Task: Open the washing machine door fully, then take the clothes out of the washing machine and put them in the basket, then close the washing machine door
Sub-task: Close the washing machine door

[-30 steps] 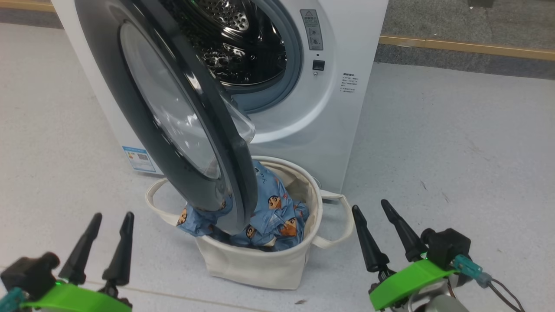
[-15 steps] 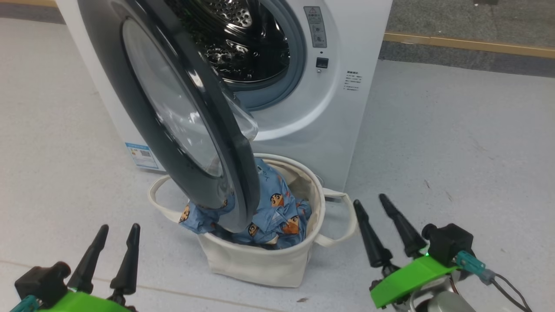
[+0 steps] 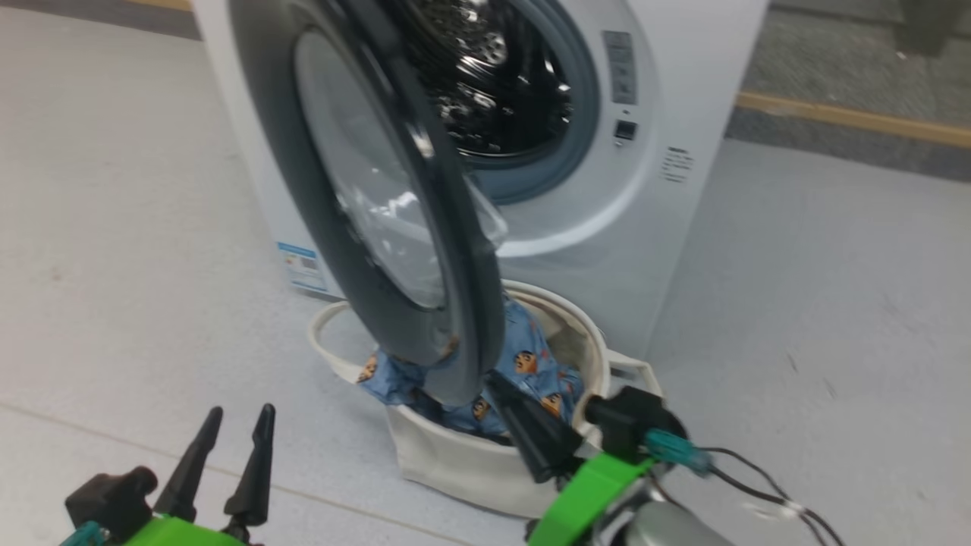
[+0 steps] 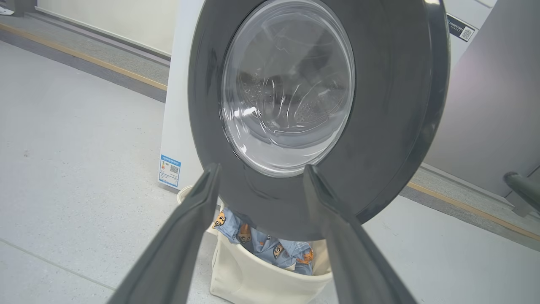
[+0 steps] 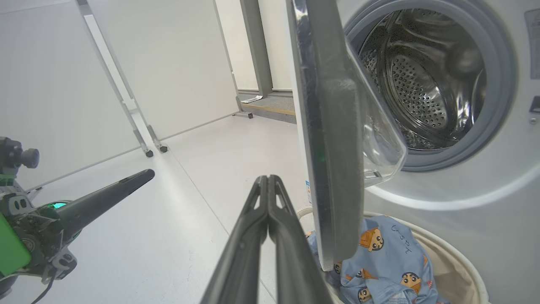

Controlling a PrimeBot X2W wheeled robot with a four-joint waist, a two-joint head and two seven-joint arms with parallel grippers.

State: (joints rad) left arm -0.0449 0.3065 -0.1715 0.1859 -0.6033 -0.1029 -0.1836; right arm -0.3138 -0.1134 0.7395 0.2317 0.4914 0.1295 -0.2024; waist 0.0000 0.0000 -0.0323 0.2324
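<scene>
Now my right end effector (image 3: 501,387) has brought its fingers together on nothing and has moved from the lower right to the lower centre of the head view, just before the bottom rim of the washing machine door (image 3: 379,205). My left end effector (image 3: 240,413) remains apart at lower left. The clothes (image 3: 535,364) lie in the basket (image 3: 455,462) beneath the door, so I judge that closing the door is the step in hand. The right wrist view presents the door edge-on, with the drum (image 5: 422,84) apparently empty. The left wrist view presents the door's outer face.
</scene>
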